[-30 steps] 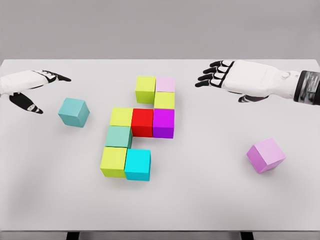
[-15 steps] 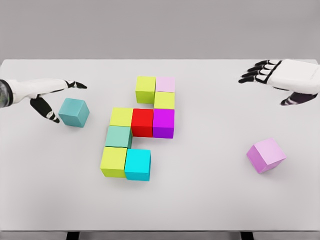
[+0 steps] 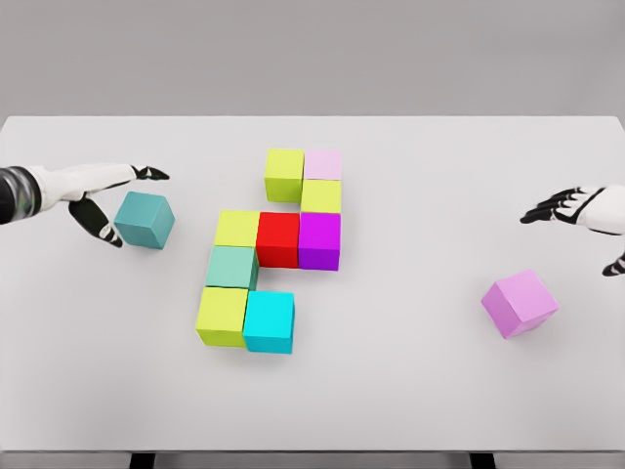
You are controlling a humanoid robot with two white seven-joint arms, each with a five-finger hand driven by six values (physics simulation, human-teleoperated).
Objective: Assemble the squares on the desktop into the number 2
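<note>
Several coloured cubes stand joined in the middle of the white table (image 3: 391,391): a yellow-green cube (image 3: 284,175) and pale pink cube (image 3: 323,165) at the top, then yellow-green, red (image 3: 278,239) and magenta (image 3: 319,240) cubes, down to a cyan cube (image 3: 269,321). A loose teal cube (image 3: 145,219) sits at the left. My left hand (image 3: 112,200) is open just beside it, thumb and fingers spread at its left edge. A loose pink cube (image 3: 519,303) lies at the right. My right hand (image 3: 576,210) is open at the right edge, above that cube.
A grey wall runs behind the table. Bare tabletop lies between the joined cubes and the pink cube and along the near edge.
My right hand has swung from the table's upper middle out to the right edge and lower. My left hand has reached in to the teal cube's left side.
</note>
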